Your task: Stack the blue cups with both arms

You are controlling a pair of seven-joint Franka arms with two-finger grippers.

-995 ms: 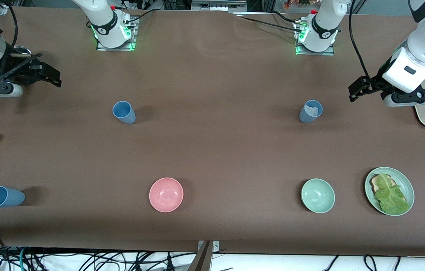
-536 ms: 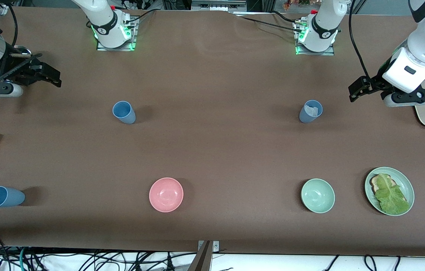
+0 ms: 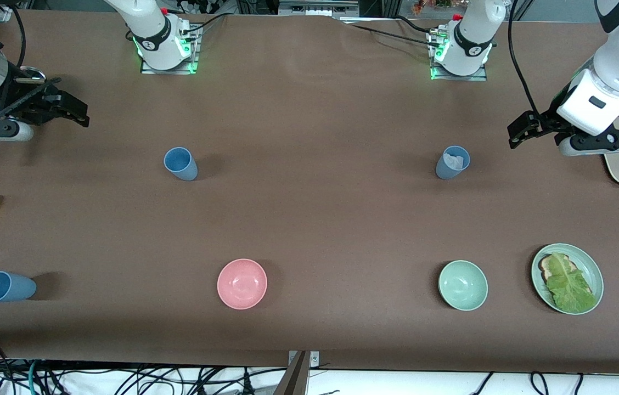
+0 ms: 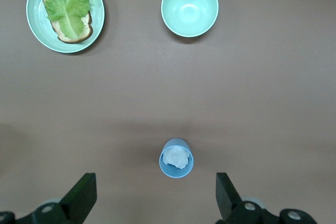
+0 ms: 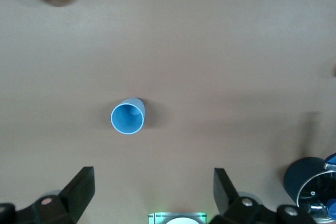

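Two blue cups [image 3: 180,163] upright mid-table, well apart, unobstructed.

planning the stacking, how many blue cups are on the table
3: one cup toward the right arm's end, one with something white inside toward the left arm's, and one nearest the front camera.

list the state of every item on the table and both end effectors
sky blue cup: upright, empty
grey-blue cup: upright, something white inside
third blue cup: on its side
pink bowl: upright, empty
pale green bowl: upright, empty
green plate: holds toast with lettuce
left end effector: open, empty
right end effector: open, empty
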